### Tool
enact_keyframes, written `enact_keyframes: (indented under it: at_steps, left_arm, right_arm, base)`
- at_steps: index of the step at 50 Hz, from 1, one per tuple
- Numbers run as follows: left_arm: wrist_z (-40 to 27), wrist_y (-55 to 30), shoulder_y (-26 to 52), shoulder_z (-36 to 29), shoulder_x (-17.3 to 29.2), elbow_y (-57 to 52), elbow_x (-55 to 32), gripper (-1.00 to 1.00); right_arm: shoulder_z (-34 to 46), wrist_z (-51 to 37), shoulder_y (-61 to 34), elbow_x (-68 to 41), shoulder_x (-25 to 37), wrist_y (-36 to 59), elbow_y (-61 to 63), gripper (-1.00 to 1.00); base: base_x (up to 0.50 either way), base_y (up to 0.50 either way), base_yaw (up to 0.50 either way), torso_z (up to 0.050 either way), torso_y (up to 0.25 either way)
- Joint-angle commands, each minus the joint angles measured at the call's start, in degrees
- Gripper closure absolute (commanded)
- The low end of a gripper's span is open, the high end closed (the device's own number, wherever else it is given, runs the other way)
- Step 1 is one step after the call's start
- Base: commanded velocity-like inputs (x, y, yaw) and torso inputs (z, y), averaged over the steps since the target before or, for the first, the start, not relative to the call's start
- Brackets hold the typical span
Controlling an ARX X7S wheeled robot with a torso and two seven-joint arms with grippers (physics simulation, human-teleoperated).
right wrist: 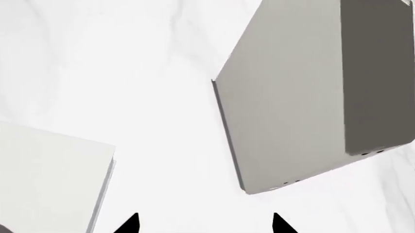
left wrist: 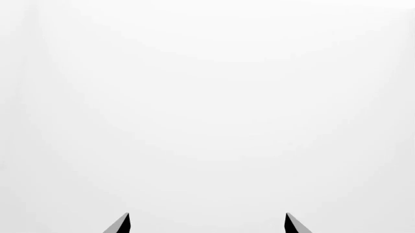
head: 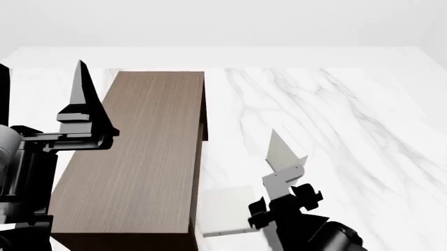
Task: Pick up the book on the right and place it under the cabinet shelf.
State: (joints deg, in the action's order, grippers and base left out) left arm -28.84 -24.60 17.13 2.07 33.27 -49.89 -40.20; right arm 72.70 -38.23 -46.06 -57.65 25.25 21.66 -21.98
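Observation:
In the right wrist view the book lies flat on the marble. It is plain white. My right gripper hovers above the table short of it, open and empty. The head view also shows this book; my right gripper stands right of the cabinet shelf, a long dark brown wood-grain box. My left gripper is raised at the cabinet's left side. It is open, facing only blank white.
A grey bookend stands a short way from the book. The head view shows one white book on the marble table, against the cabinet's near right side. A white wall runs behind the table.

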Motion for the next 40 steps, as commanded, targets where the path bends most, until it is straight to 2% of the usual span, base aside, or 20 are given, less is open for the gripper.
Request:
enact_keyframes:
  at_steps: [1,18,40]
  left_arm:
    - [0.0,0.2,0.0,-0.3,0.1,0.2,0.1,-1.00]
    - [-0.4,0.4,-0.1,0.2,0.4,0.1,-0.4,-1.00]
    - [-0.8,0.7,-0.1,0.0,0.7,0.0,-0.5,-1.00]
  right_arm:
    - [1.2,3.4,0.6,-0.7,-2.0,0.0,-3.8,-1.00]
    - [4.0,4.1,1.5,0.5,-2.4,1.6,0.4,-1.00]
    - [3.7,6.2,2.1,-1.4,-1.9,2.0,3.7,-1.00]
  base:
    - [0.00,0.00,0.00,0.000,0.000]
    - [0.00,0.00,0.00,0.000,-0.004]
    - [0.00,0.00,0.00,0.000,-0.003]
